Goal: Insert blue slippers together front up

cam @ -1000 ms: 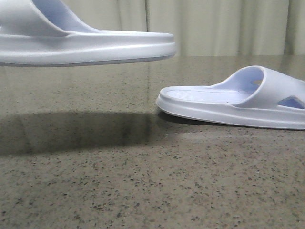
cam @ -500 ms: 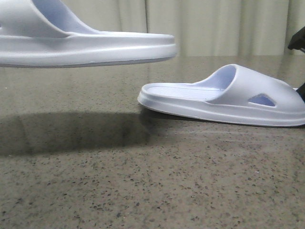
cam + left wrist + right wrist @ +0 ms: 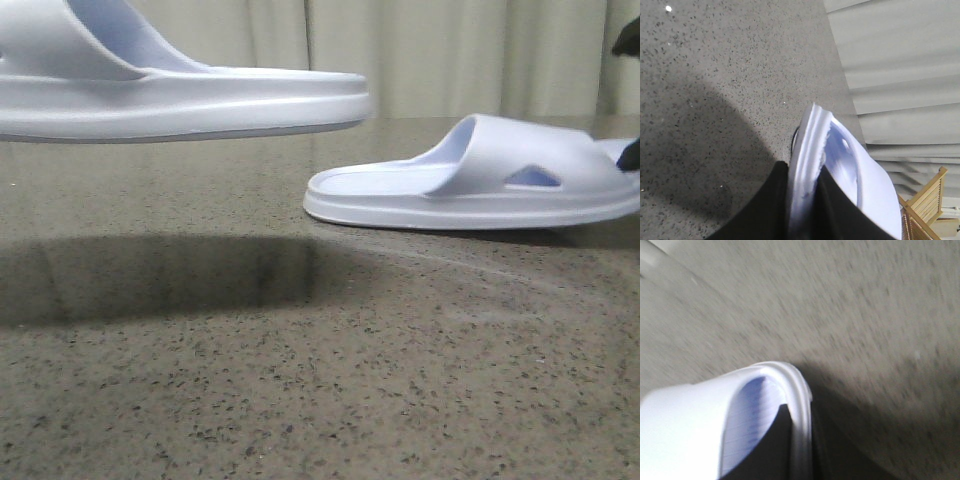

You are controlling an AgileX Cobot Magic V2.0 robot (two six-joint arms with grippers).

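Note:
Two pale blue-white slippers. The left slipper (image 3: 190,100) hangs level in the air at the upper left of the front view, strap at the frame's left edge; its shadow lies on the table below. My left gripper (image 3: 807,200) is shut on this slipper's (image 3: 867,185) sole edge. The right slipper (image 3: 480,185) lies level, low over the table at the right, open footbed end pointing left. My right gripper (image 3: 801,450) is shut on its (image 3: 685,430) rim, one finger on the ribbed footbed. Only dark bits of that gripper (image 3: 630,155) show in the front view.
A speckled grey-brown stone tabletop (image 3: 300,380) fills the front view. Pale curtains (image 3: 450,50) hang behind the table. A wooden rack (image 3: 930,200) stands by the curtain in the left wrist view.
The right slipper slid left, then rose at its raised end and now sits level and a little farther back. The right gripper came into view at the right edge. The left slipper has not moved.

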